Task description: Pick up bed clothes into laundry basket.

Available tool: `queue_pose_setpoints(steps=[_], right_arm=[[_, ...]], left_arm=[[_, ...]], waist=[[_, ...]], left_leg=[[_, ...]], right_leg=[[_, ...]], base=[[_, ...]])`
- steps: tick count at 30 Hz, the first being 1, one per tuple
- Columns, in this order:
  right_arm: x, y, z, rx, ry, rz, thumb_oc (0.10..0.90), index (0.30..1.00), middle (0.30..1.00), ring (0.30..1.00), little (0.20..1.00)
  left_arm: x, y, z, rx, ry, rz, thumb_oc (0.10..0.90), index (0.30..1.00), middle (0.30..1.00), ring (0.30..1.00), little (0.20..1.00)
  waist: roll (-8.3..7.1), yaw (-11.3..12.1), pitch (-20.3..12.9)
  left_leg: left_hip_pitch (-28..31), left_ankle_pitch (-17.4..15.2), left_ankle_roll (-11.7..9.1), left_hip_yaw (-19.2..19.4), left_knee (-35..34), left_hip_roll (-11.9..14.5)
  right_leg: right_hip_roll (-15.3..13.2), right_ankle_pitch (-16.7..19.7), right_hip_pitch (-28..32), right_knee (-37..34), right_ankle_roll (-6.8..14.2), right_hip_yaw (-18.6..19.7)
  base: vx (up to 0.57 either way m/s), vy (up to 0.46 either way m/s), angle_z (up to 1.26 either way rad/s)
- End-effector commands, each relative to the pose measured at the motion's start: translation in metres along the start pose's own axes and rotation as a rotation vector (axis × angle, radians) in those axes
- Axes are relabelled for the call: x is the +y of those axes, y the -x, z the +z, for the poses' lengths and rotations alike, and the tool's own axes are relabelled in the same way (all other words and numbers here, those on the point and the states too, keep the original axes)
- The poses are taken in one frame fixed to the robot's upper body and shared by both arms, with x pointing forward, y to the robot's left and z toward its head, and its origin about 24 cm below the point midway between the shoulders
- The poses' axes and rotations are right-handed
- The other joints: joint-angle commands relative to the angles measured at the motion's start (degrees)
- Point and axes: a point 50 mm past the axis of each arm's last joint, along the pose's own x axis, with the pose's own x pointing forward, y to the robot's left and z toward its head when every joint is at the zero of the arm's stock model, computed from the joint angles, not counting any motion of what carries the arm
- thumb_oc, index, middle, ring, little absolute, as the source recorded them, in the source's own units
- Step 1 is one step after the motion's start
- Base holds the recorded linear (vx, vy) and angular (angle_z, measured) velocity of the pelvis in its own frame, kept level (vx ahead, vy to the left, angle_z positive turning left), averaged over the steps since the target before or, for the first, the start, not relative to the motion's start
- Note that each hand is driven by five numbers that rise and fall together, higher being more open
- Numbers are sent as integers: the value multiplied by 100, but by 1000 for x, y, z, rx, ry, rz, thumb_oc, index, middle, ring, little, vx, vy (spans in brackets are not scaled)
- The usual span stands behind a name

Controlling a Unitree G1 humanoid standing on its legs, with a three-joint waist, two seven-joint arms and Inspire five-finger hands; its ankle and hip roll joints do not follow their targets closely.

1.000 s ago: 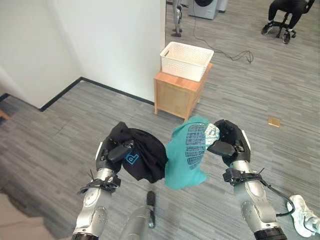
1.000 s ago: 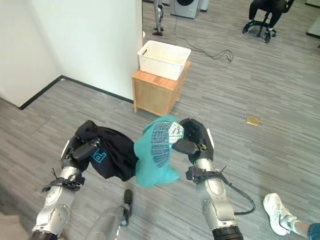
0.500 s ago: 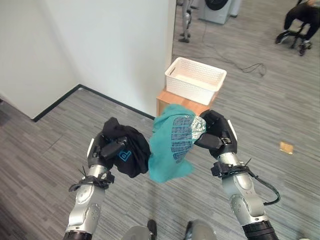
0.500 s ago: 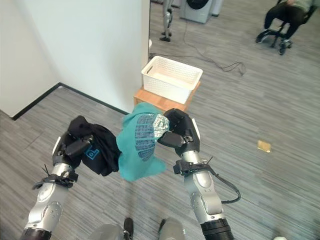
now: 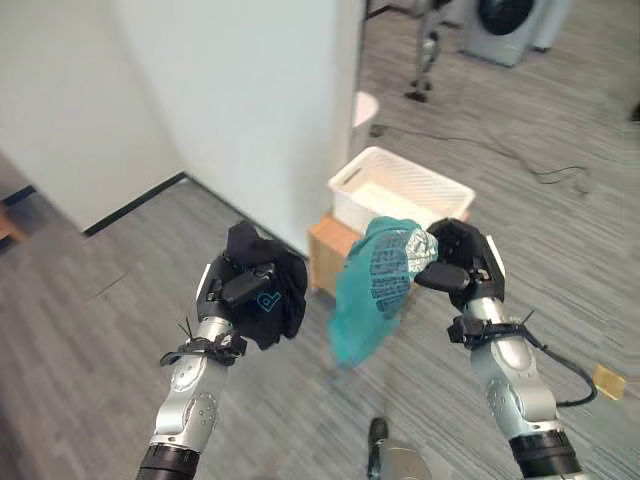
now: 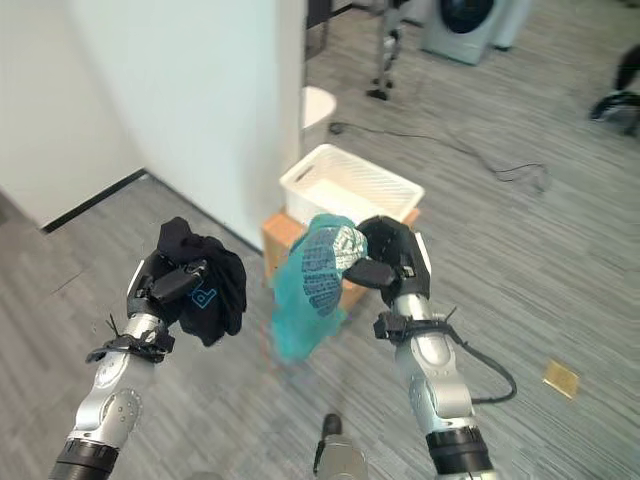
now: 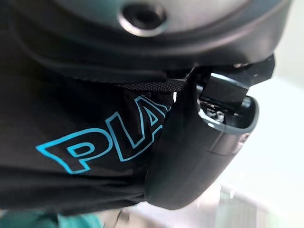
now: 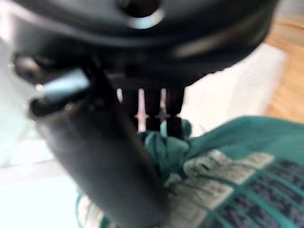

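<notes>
Left eye view: vs. a sec ago the white basket [image 5: 400, 200] on its wooden stand [image 5: 325, 250] is sitting much nearer, so robot is closing in. Left robot hand [image 5: 235, 285] is gripping black garment [image 5: 270, 295]; right robot hand [image 5: 460, 265] is clutching teal garment [image 5: 375, 295], now hanging just in front of basket. Drop looks imminent.

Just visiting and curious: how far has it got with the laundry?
Picking up looks done: the left hand clutches a black garment, the right hand a teal garment. Both are held in the air, short of the white laundry basket on its wooden stand. Dropping them in is left.
</notes>
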Motion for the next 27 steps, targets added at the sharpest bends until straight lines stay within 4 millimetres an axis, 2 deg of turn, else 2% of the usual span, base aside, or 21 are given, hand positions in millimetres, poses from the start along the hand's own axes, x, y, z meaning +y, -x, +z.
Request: queue_pose_setpoints(steps=[1, 2, 3, 4, 5, 6, 8, 9, 11, 12, 14, 17, 20, 25, 27], right_arm=[[31, -12, 56, -301, -81, 145, 400, 300, 300, 300, 300], [32, -12, 55, -292, -84, 154, 400, 300, 300, 300, 300], [33, -11, 53, -280, -72, 164, 400, 300, 300, 300, 300], [30, -8, 49, -256, -39, 156, 400, 300, 300, 300, 300], [30, -8, 50, -257, -39, 155, 400, 300, 300, 300, 300], [31, -9, 50, -251, -31, 163, 400, 300, 300, 300, 300], [35, -8, 49, -252, -38, 180, 400, 300, 300, 300, 300], [34, -8, 47, -246, -33, 180, 400, 300, 300, 300, 300], [30, -7, 43, -223, 3, 162, 400, 300, 300, 300, 300], [30, -7, 42, -223, 4, 161, 400, 300, 300, 300, 300], [27, -6, 43, -223, 21, 154, 400, 300, 300, 300, 300], [15, -7, 47, -231, 68, 107, 400, 300, 300, 300, 300], [8, -12, 56, -257, 123, 90, 400, 300, 300, 300, 300], [6, -24, 71, -305, 166, 92, 400, 300, 300, 300, 300], [10, -36, 87, -348, 202, 112, 400, 300, 300, 300, 300]], left_arm=[[-35, -18, 68, -298, -43, -225, 400, 300, 300, 300, 300], [-39, -19, 68, -293, -31, -244, 400, 300, 300, 300, 300], [-41, -19, 67, -286, -34, -255, 400, 300, 300, 300, 300], [-50, -23, 67, -288, -44, -281, 400, 300, 300, 300, 300], [-50, -23, 67, -288, -45, -281, 400, 300, 300, 300, 300], [-58, -28, 65, -283, -28, -307, 400, 300, 300, 300, 300], [-63, -30, 64, -278, -25, -329, 400, 300, 300, 300, 300], [-66, -30, 61, -268, -36, -348, 400, 300, 300, 300, 300], [-74, -32, 58, -254, -61, -387, 400, 300, 300, 300, 300], [-75, -32, 58, -253, -60, -388, 400, 300, 300, 300, 300], [-81, -34, 55, -238, -75, -415, 400, 300, 300, 300, 300], [-93, -38, 52, -217, -95, -469, 400, 300, 300, 300, 300], [-98, -40, 52, -209, -113, -490, 400, 300, 300, 300, 300], [-90, -35, 51, -198, -112, -474, 400, 300, 300, 300, 300], [-81, -30, 52, -194, -97, -447, 400, 300, 300, 300, 300]], waist=[[-305, -28, -377], [-432, -15, -331], [-492, 60, -253], [-541, 160, -185], [-552, 163, -202], [-497, 195, -199], [-400, 263, -243], [-329, 292, -286], [-184, 273, -366], [-192, 268, -352], [-108, 217, -432], [-28, 38, -585], [-50, 39, -693], [-143, 150, -770], [-218, 287, -794]], left_leg=[[-815, 1381, 331, 86, 585, 260], [-962, 1436, 407, 258, 971, 335], [-1124, 1272, 447, 345, 1402, 302], [-1603, 994, 404, 465, 1783, -62], [-1628, 1011, 414, 474, 1774, -74], [-1848, 845, 371, 551, 1388, -439], [-1829, 720, 415, 459, 681, -842], [-1670, 596, 506, 362, -98, -1043], [-1441, 474, 638, 117, -1076, -1326], [-1384, 499, 643, 111, -1144, -1345], [-1177, 401, 691, -372, -1460, -1613], [-911, 441, 726, -366, -1867, -1578], [-791, 431, 830, -419, -2010, -1608], [-656, 331, 935, -406, -2080, -1640], [-628, 298, 989, -396, -2138, -1653]], right_leg=[[-627, 159, 1048, -1314, 611, 244], [-540, 92, 1159, -1425, 463, 246], [-435, 20, 1296, -1511, 354, 261], [-341, 6, 1548, -1734, 318, 305], [-353, 29, 1526, -1752, 321, 308], [-286, 46, 1672, -1905, 352, 337], [-188, 55, 1716, -2026, 389, 377], [-144, 23, 1779, -2080, 432, 401], [15, -47, 1842, -2087, 449, 411], [0, -62, 1872, -2086, 453, 400], [77, -126, 1904, -2057, 469, 486], [111, -139, 1989, -2190, 466, 447], [92, -136, 1941, -2149, 496, 518], [44, -151, 1922, -2053, 533, 608], [27, -128, 1853, -2004, 570, 659]], base=[[112, -426, -28], [180, -582, -43], [283, -618, -44], [209, -416, -50], [298, -360, -58], [223, -134, -68], [288, -95, -54], [270, -8, -51], [220, 14, -58], [148, 10, -41], [158, 8, -38], [143, 57, -47], [115, 109, 7], [78, 74, -13], [29, 69, 10]])
